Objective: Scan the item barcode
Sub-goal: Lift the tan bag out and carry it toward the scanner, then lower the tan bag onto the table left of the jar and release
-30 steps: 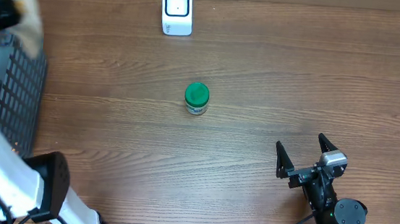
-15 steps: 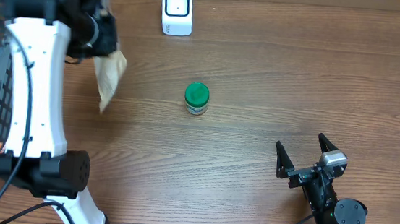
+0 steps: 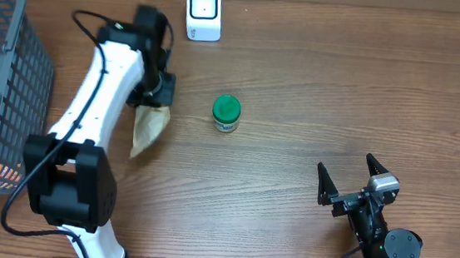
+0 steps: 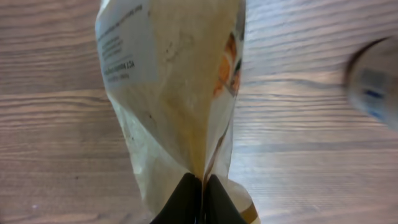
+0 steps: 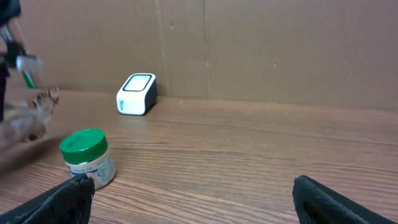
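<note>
Fig.: two-arm rig, near to far. R gripper (image 3: 344, 161) sits at the table's (image 3: 301, 85) near edge, jaws spread wide, holding nothing and touching nothing; its arm is folded low, fingers pointing toward the far side. L gripper (image 4: 200, 188) is farther out and left of centre, jaws pressed together on the top seam of a tan pouch (image 4: 174, 81). L arm stretches from the near-left corner, its white link slanting up and away, w/ the wrist turned down over the table. The pouch hangs from the fingertips on the near side of the gripper; contact w/ the table can't be judged. A green-lidded jar (image 3: 226, 113) stands upright just right of the pouch, apart from it. The scanner (image 3: 203, 11) stands at the far edge, well beyond the pouch. A grey basket (image 3: 6, 68) is at far left.
</note>
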You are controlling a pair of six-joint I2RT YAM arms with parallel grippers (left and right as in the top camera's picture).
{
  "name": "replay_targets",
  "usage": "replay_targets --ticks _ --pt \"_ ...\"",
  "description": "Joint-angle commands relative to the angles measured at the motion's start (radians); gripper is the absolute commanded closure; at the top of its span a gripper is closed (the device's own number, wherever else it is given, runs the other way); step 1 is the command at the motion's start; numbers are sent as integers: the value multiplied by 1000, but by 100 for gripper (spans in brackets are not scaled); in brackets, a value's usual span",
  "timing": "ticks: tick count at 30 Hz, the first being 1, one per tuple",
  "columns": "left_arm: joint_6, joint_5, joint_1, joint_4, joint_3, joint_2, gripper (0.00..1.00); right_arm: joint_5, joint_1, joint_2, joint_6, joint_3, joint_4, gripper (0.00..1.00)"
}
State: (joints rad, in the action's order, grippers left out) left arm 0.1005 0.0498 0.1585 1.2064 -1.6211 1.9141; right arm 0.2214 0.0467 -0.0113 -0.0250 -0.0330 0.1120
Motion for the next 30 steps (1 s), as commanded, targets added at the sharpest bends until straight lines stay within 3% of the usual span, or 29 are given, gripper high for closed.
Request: replay_targets --ticks 1,6,8,10,11,14,24,30 --pt "-19 81 24 -73 76 -5 96 0 5 8 6 6 -6 0" --pt "-19 81 37 -141 96 -5 96 0 5 8 6 6 -6 0" --pt "-18 80 39 -146 85 -5 89 -1 5 8 6 6 -6 0" --pt "-19 80 39 -144 70 -5 59 -1 5 8 6 6 -6 0" --pt "-18 80 39 -134 48 -5 36 -1 5 8 6 6 -6 0" --pt "-14 80 39 -103 -16 -7 20 0 5 8 6 6 -6 0" --pt "106 101 5 190 -473 -55 17 -1 5 8 6 6 -6 0" --pt "178 109 -142 307 -685 -157 1 0 5 8 6 6 -6 0"
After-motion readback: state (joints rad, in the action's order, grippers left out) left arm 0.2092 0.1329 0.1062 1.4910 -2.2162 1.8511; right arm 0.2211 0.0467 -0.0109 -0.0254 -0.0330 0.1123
